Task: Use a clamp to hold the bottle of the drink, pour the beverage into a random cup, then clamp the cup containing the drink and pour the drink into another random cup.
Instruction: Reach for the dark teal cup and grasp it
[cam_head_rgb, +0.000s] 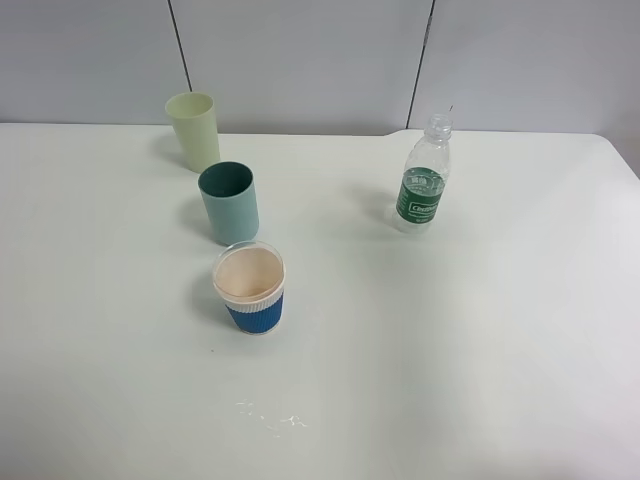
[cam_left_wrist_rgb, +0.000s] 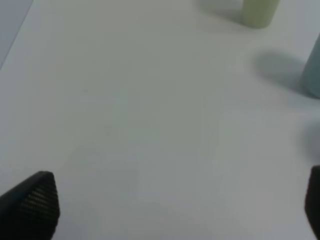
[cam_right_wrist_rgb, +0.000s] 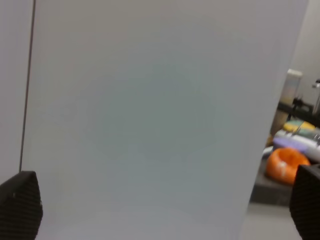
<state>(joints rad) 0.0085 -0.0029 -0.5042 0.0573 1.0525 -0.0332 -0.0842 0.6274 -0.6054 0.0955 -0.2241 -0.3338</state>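
High view: the uncapped bottle stands upright on the right of the surface, well apart from the teal cup and blue-banded cup lined up left, presumably leaving room to pour. Left wrist view: left pincer spread wide, empty, over the surface. Right wrist view: right pincer likewise agape, facing a wall, nothing held.

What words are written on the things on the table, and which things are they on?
"Cestbon" (small, my best reading): white letters on the green label of the small clear plastic bottle.
No writing visible on the pale yellow-green plastic tumbler, the teal-green plastic tumbler or the short blue-banded cup.
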